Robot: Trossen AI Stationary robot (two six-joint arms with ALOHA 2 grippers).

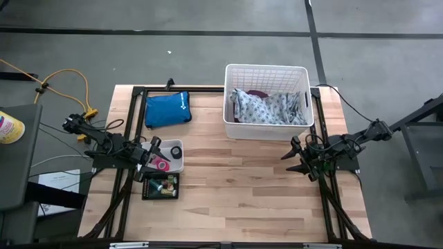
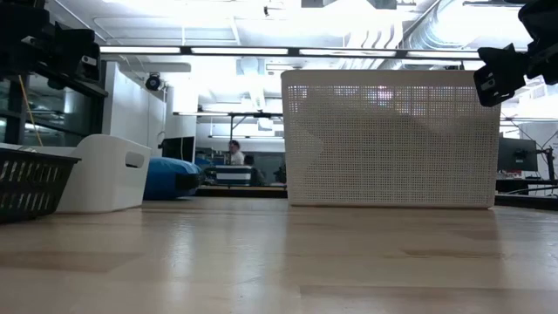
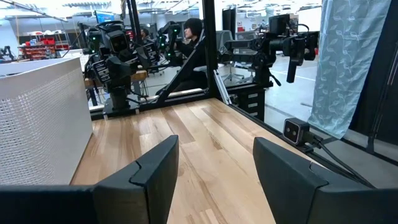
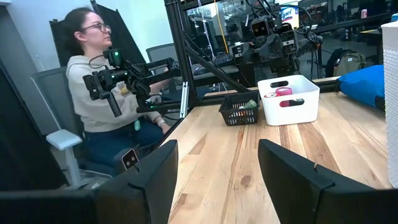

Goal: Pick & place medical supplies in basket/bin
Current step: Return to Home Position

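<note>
The left arm (image 1: pixel 104 144) lies folded low along the table's (image 1: pixel 242 200) 9 o'clock edge, forearm level and pointing toward 3 o'clock. Its left gripper (image 1: pixel 151 153) hangs above the near rim of the small white tray (image 1: pixel 174 148). The right arm (image 1: pixel 346 145) mirrors it at the 3 o'clock edge, pointing toward 9 o'clock. Its right gripper (image 1: pixel 291 157) is over bare wood, just off the basket's 5 o'clock corner.

The large white basket (image 1: pixel 266 70) stands at about 1 o'clock from the table's middle, upright, with lattice walls. Inside it, the grey-patterned garment (image 1: pixel 266 107) lies crumpled on top and fills most of the floor. A sliver of the maroon garment (image 1: pixel 257 93) shows beneath it at the far side.

The tray sits at 9 o'clock and holds a pink roll (image 1: pixel 160 164). The black mesh crate (image 1: pixel 160 187) is just beside the tray at 8 o'clock. It holds a few small pieces, too small to tell apart. A blue pouch (image 1: pixel 167 109) lies flat at about 10 o'clock, apart from the bins.

In the left wrist view, the left claw's fingers (image 3: pixel 155 174) are about half open, with plain tabletop between them and nothing gripped. In the right wrist view, the right claw's fingers (image 4: pixel 292 180) are also about half open. They are empty and touch nothing.

Beyond the table edge a person (image 4: pixel 93 93) sits in a chair.
</note>
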